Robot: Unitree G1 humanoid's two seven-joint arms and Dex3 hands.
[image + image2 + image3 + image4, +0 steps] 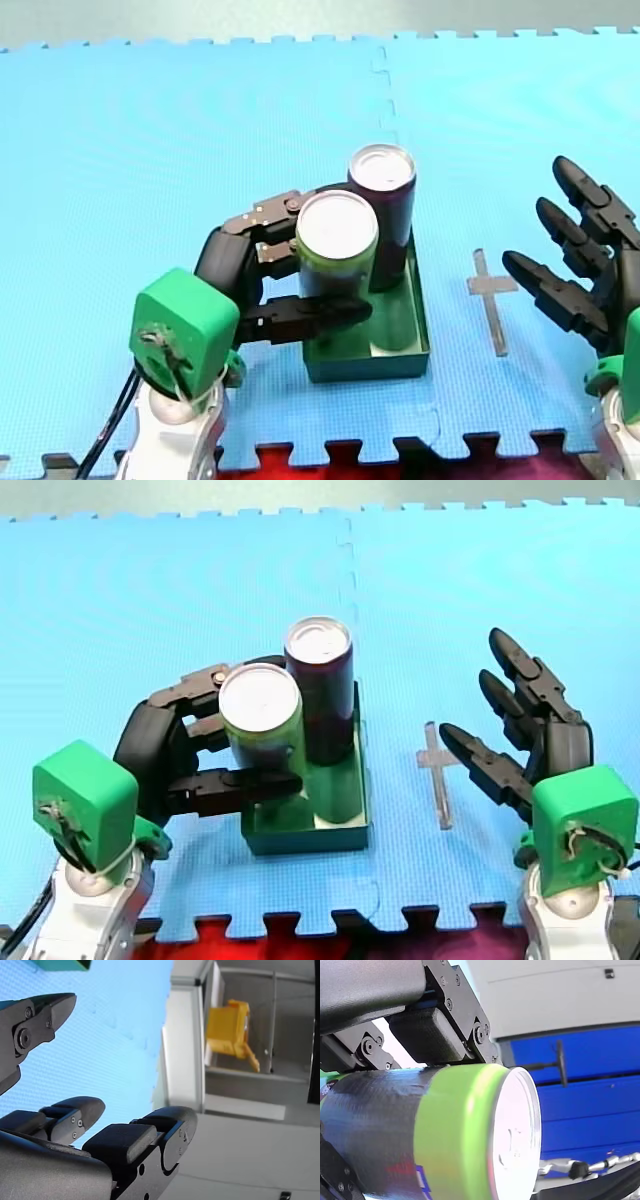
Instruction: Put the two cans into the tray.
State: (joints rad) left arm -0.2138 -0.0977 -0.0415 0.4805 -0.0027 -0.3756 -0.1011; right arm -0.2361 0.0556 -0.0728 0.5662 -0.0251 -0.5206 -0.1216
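Observation:
A small green tray (415, 330) sits on the blue mat near the front. A dark purple can (385, 205) stands upright in its far part. My left hand (290, 290) is shut on a green-banded dark can (338, 250), holding it upright over the tray's near left part, just beside the purple can. Whether its base touches the tray floor is hidden. The second wrist view shows this green-banded can (445, 1130) close up with the fingers (430, 1030) wrapped on it. My right hand (570, 260) is to the right of the tray, above the mat, holding nothing.
The blue foam mat (150, 150) spreads wide to the left and back. A grey cross mark (492, 295) lies on it between the tray and my right hand. The mat's jagged front edge (340, 450) runs just in front of the tray.

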